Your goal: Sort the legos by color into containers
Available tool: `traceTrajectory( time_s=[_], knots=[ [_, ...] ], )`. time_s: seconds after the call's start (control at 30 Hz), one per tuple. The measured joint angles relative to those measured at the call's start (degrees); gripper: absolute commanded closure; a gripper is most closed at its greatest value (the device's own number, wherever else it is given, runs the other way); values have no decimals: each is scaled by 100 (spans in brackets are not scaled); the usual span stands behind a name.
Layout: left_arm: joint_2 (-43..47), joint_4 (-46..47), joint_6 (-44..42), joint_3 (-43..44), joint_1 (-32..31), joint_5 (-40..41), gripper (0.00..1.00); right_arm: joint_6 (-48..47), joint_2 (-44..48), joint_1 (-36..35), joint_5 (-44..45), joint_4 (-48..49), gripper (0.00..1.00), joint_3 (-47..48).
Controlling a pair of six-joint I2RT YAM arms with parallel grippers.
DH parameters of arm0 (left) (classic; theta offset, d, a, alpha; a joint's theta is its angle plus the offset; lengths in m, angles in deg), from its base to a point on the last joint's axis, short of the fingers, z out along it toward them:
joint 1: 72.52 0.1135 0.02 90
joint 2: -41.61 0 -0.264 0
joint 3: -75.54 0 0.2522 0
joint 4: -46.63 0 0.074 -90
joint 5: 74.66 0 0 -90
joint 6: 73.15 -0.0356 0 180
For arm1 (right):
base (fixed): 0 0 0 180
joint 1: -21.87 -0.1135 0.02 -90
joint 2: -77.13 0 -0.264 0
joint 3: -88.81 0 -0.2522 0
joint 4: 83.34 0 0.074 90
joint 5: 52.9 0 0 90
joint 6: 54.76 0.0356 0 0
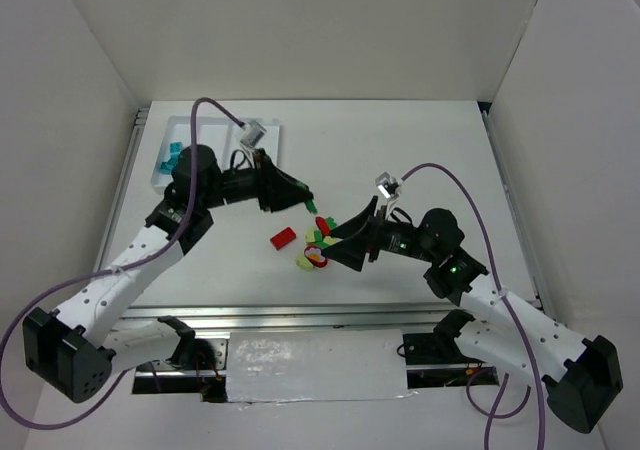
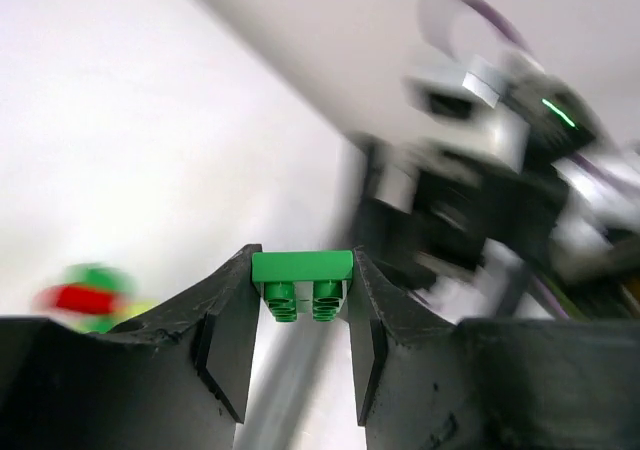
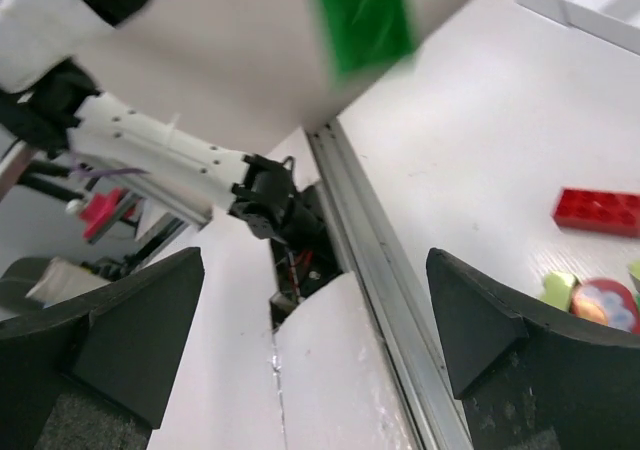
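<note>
Left wrist: left pincer point(image 2: 300, 305) clamps studded green brick point(image 2: 301, 268).

You see the tray point(image 1: 220, 130) part hidden behind the left arm point(image 1: 190, 170), the loose bricks point(image 1: 283, 237) part covered by the right gripper point(image 1: 325, 252), the green brick point(image 3: 365, 15) smeared and cut by the right wrist view's top edge, the right arm point(image 2: 500, 170) blurred in the left wrist view.
</note>
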Motion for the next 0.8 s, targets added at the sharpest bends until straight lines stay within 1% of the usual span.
traceTrajectory(
  time_s=[0.07,0.1,0.17,0.2,0.3,0.37,0.43,0.53,0.63,0.67,0.73,0.77,0.8],
  knots=[
    [-203,-404,-162,249,542,505,100,-85,46,0,225,-256,0,-42],
    [-378,-726,-225,437,780,966,100,-120,72,0,339,-363,0,-72],
    [-798,-1303,-369,796,1056,2192,100,-197,114,0,533,-623,0,-101],
    [-1084,-1574,-402,1010,1134,2859,100,-232,127,0,595,-706,0,-107],
    [-2037,-2306,-365,1738,1399,4409,100,-319,195,0,745,-931,0,-120],
    [-2739,-2717,-323,2271,1665,5237,100,-374,258,0,804,-1045,0,-136],
    [-3405,-3126,-308,2855,1910,5847,100,-411,334,0,833,-1130,0,-173],
    [-4494,-3628,-310,4024,2295,6476,100,-490,417,0,868,-1241,0,-216],
    [-5362,-3967,-315,5001,2610,6706,100,-540,472,0,890,-1303,0,-295],
    [-5574,-4061,-328,5241,2695,6719,93,-551,474,0,890,-1311,0,-319],
    [-6015,-4207,-345,5672,2863,6721,88,-575,468,0,892,-1344,0,-345],
    [-6212,-4286,-350,5831,2929,6719,81,-588,457,0,890,-1353,0,-348],
    [-6354,-4352,-358,5936,2968,6714,78,-595,446,0,887,-1353,0,-348]
  ],
)
